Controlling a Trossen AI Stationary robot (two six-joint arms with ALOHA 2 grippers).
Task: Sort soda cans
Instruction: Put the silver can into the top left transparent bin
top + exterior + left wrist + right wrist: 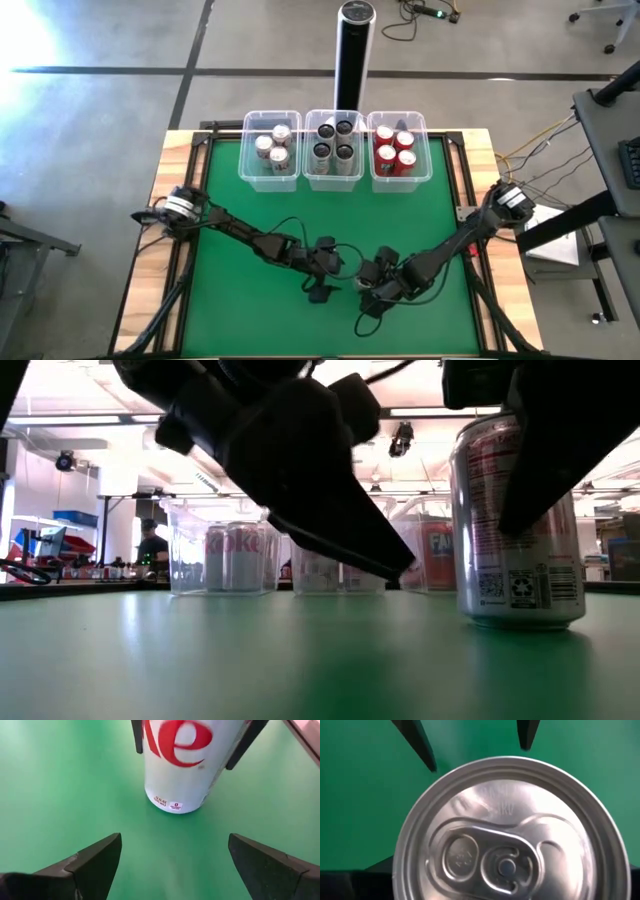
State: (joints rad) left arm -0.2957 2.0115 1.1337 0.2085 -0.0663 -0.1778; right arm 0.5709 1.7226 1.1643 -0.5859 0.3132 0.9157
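Note:
A silver-white soda can (515, 525) with red lettering stands on the green table top near the front middle. My right gripper (378, 290) is above it, its fingers down either side of the can; in the high view the gripper hides the can. The right wrist view looks straight down on the can's silver top (510, 845). My left gripper (175, 839) is open just to the table's left of the can, pointing at it, with nothing between its fingers. More soda cans stand in three clear bins at the far edge. My right gripper pinches the can between its two fingers (137, 735), which lie on opposite sides of the upper wall (152, 742). The fingers come from above and point down. The can is upright, its base (520, 618) on the table.
At the far edge stand three clear bins: the left one (247, 160) with silver-white cans, the middle one (310, 170) with black-topped silver cans, the right one (426, 160) with red cans. A tall black post (352, 50) rises behind them. Bare green surface lies between bins and grippers.

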